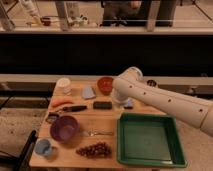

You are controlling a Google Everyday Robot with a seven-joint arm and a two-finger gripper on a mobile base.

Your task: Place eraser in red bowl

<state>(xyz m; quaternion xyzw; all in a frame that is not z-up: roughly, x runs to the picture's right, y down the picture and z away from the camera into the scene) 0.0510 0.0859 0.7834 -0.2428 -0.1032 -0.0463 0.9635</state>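
The eraser (102, 105) lies flat on the worktop (108, 122), apart from everything else. The red bowl (105, 85) stands just behind it, near the far edge. To the eraser's right my arm comes down, and the gripper (121, 101) hovers well above the worktop, just beside the eraser. From here I can't make out how the gripper is set or whether it touches anything. A small bluish object (130, 104) peeks out from under the arm.

Left of the eraser I see a dark-handled tool (74, 108), with a carrot (62, 102) behind it. A grey-blue piece (88, 92) sits left of the red bowl, and a white cup (63, 85) stands further left. Nearer me are the purple bowl (63, 128), a fork (97, 133), a bunch of grapes (95, 149) and a blue cup (43, 147). A green tray (149, 141) fills the near right.
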